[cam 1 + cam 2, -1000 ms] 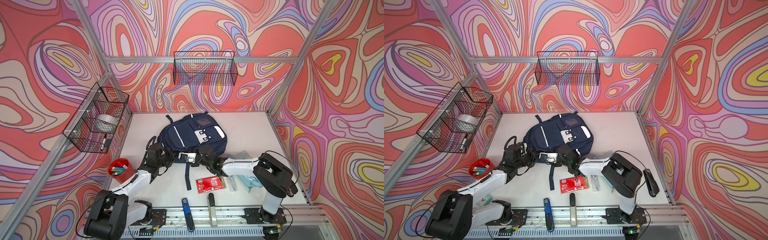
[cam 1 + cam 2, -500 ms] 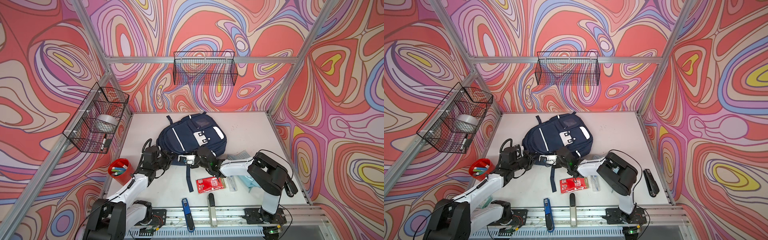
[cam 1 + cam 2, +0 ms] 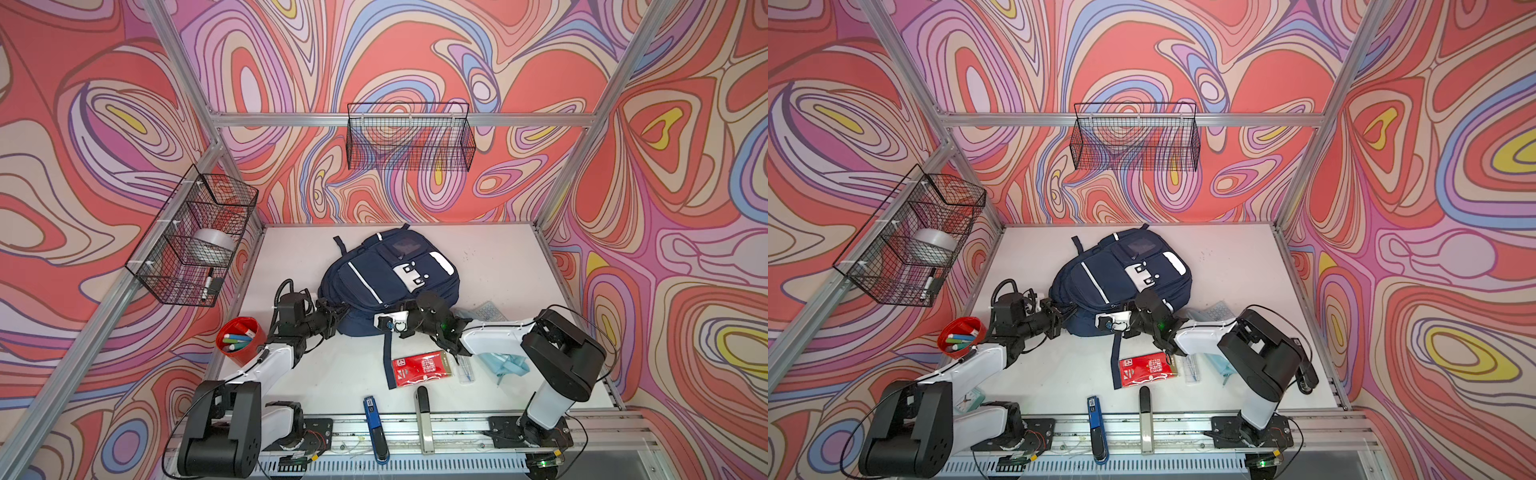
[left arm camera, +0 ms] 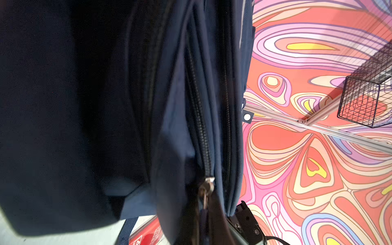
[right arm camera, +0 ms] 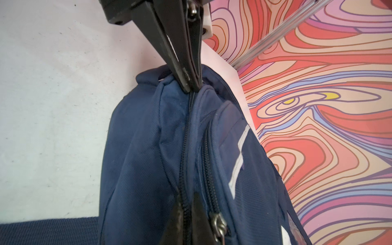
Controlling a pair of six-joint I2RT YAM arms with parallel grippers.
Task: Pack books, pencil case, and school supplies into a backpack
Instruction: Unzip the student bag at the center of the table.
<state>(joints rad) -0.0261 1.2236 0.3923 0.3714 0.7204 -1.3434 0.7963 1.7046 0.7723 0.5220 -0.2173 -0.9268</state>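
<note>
The backpack (image 3: 390, 276) lies front pockets up in the middle of the white tabletop (image 3: 498, 257), its top end toward the near side, and both arms meet it along that near edge. The left end effector (image 5: 189, 88) sits at the backpack's near left corner; the right wrist view shows its two black fingers pressed together on a fold of navy fabric, right where the main zip line ends. The right end effector (image 3: 386, 325) is at the near edge a little to the right of centre. Its fingers (image 5: 198, 212) are drawn in tight on the backpack, with the main zip running between them. A metal zip pull (image 4: 207, 184) sits just beside them, but whether it is itself pinched cannot be told. A navy strap (image 3: 388, 361) trails from the backpack toward the near side. Just right of the strap the red packet (image 3: 422, 368) lies flat, with the clear pen pack (image 3: 465, 370) beside it on the right. The pencil case (image 3: 505, 363) lies further right, partly under the right arm. The calculator (image 3: 486, 311) lies near the backpack's right side, partly covered by the right arm. A red cup (image 3: 241, 340) of markers stands by the left edge, and a blue stapler (image 3: 374, 419) lies at the near edge.
</note>
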